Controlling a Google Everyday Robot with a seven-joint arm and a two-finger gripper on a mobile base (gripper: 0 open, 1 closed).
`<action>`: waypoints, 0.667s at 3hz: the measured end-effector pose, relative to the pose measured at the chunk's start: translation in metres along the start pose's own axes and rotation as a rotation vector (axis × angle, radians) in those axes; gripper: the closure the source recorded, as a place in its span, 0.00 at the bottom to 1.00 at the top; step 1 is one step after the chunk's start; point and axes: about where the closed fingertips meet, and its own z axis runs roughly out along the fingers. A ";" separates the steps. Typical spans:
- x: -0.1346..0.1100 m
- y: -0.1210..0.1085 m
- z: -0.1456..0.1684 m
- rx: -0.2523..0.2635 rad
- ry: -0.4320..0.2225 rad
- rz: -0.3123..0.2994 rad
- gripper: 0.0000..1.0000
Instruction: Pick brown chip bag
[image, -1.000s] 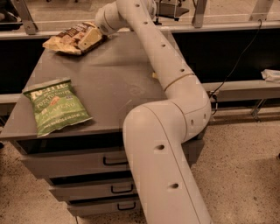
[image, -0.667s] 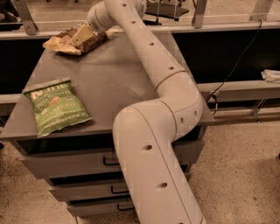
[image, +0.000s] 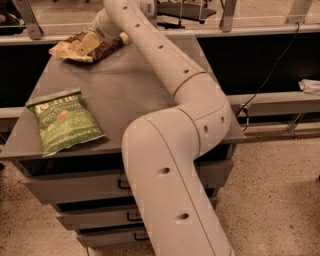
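The brown chip bag (image: 64, 49) lies at the far left corner of the grey table (image: 135, 85), crinkly dark brown with pale tan ends. My gripper (image: 88, 44) is at the end of the long white arm (image: 165, 65) and sits right on top of the bag's middle, covering part of it. The gripper is open and does not grip the bag. The bag still rests on the table.
A green chip bag (image: 64, 120) with white lettering lies near the table's front left edge. Drawers (image: 90, 190) sit under the table. A metal rail (image: 250, 30) runs behind it. A black cable (image: 265, 80) hangs at the right, and a white object (image: 310, 86) lies on a ledge.
The arm has swung left. The gripper has moved from the bag's right end to over its middle. The green bag has not moved.
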 end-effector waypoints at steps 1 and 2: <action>0.002 0.019 0.006 -0.037 -0.010 0.044 0.00; 0.000 0.039 0.010 -0.090 -0.035 0.062 0.00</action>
